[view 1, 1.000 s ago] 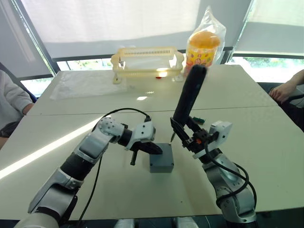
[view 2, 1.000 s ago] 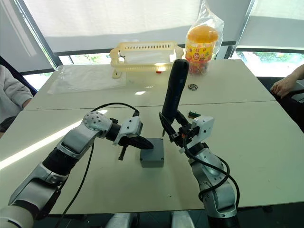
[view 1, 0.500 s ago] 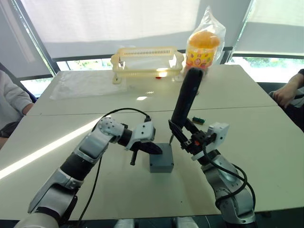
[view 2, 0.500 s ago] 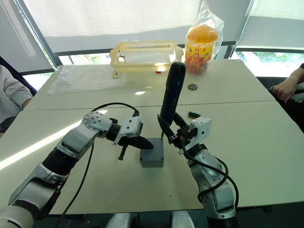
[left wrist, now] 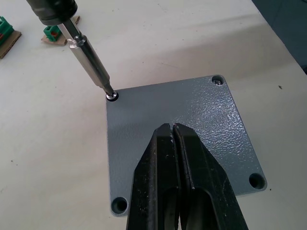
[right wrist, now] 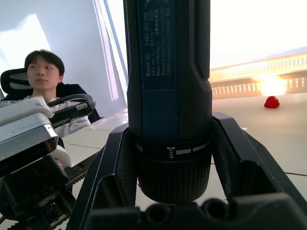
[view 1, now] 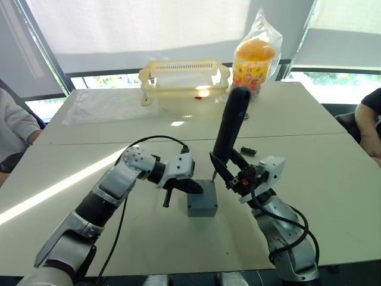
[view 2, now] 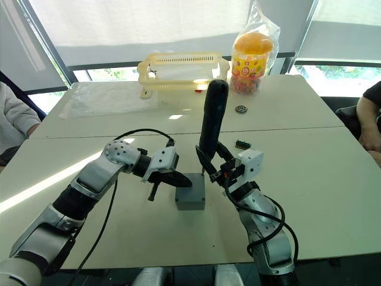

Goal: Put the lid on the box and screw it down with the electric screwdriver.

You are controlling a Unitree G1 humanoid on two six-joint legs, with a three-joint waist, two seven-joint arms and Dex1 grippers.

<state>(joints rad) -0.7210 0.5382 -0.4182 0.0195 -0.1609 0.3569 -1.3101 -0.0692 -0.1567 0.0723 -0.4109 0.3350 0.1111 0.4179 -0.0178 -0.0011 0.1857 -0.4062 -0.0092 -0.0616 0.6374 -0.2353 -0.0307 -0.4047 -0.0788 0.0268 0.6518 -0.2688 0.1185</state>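
Over the last second the right pincer [view 2: 209, 167], clamped on the electric screwdriver [view 2: 212, 119], brought its bit into a corner screw of the lid [left wrist: 182, 139] (driving could begin); left pincer [left wrist: 173, 136], closed and empty, pinned the lid.

Four cameras: a stereo pair on the head and one on each wrist.

The two eye views look forward and down from above over the white desk [view 1: 333, 173]; both show the same scene from slightly different sides: the box [view 1: 202, 199], both arms, and the yellow basket [view 2: 181, 71] at the far edge. The left wrist view looks steeply down along the left hand [left wrist: 178, 177] and is very near to the lid [left wrist: 192, 124]; it shares the box top and the screwdriver bit with the eye views. The right wrist view looks along the right hand [right wrist: 168, 167], almost level over the desk, very close to the electric screwdriver [right wrist: 168, 86], with a seated person [right wrist: 45, 79] behind.
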